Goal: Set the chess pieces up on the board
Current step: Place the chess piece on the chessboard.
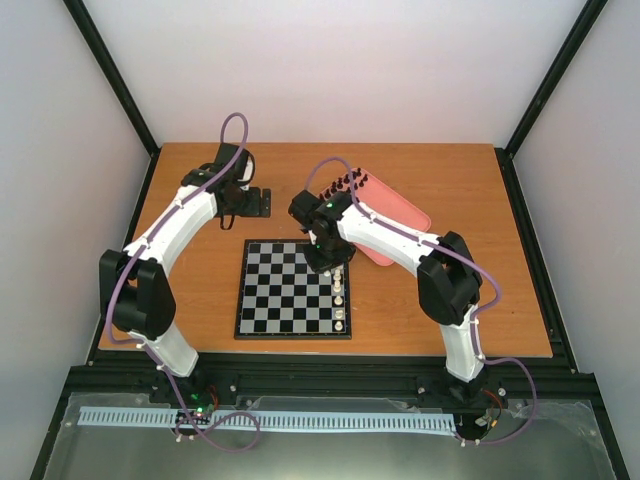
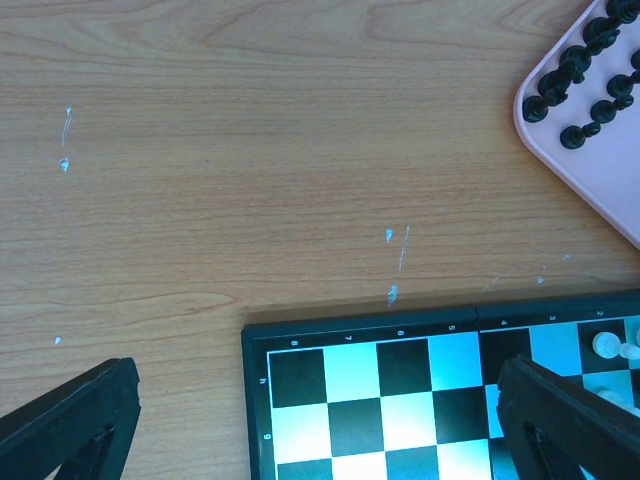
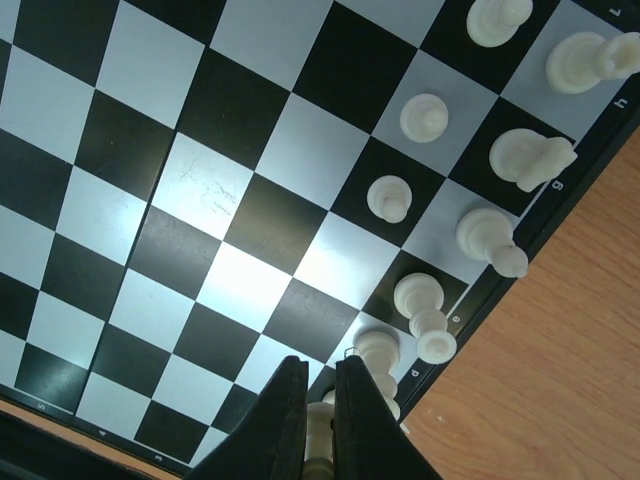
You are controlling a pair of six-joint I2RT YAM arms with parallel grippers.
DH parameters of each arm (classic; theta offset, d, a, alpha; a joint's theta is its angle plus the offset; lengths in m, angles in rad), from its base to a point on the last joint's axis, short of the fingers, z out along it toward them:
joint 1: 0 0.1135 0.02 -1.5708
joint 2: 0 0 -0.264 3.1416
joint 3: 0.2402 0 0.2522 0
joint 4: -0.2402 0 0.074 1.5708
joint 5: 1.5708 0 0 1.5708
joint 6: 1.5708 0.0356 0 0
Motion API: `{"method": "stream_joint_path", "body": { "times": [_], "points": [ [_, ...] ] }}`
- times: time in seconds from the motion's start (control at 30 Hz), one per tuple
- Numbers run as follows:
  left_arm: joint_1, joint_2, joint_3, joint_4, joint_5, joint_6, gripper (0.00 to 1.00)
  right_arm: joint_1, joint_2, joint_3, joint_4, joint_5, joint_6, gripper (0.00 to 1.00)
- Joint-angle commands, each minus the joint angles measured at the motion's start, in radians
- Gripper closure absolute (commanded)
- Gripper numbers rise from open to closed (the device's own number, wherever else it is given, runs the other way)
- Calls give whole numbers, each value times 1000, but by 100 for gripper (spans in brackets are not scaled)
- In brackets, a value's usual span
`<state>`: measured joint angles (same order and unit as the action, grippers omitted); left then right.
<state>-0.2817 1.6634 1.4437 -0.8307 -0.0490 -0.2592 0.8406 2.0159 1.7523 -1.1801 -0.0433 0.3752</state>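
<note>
The board [image 1: 290, 290] lies near the table's front edge, a little left of the middle. Cream-white chess pieces [image 1: 342, 297] stand in a line along its right edge. In the right wrist view several of them [image 3: 424, 117] fill the two rows nearest that edge. My right gripper [image 3: 320, 378] hangs over the board's far right corner [image 1: 328, 262], shut on a white piece [image 3: 318, 432] that shows between its fingers. The black pieces [image 1: 345, 185] stand on a pink tray [image 1: 400, 222]. My left gripper [image 1: 247, 203] is open and empty behind the board's far left corner [image 2: 262, 345].
The pink tray [image 2: 560, 140] with the black pieces [image 2: 590, 70] lies at the back right, close behind the board. Bare wooden table [image 2: 220, 180] stretches to the left of and behind the board. Black frame posts rise at the table's back corners.
</note>
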Motion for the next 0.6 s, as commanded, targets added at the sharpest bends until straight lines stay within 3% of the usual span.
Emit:
{"method": "stream_joint_path", "body": {
  "times": [0.0,0.57],
  "points": [
    [-1,-49,12,7,-4,6,0,8,0,-27,69,29,-19,97],
    [0,-56,-2,13,-16,-1,0,23,88,-50,146,23,-50,97]
  ]
}}
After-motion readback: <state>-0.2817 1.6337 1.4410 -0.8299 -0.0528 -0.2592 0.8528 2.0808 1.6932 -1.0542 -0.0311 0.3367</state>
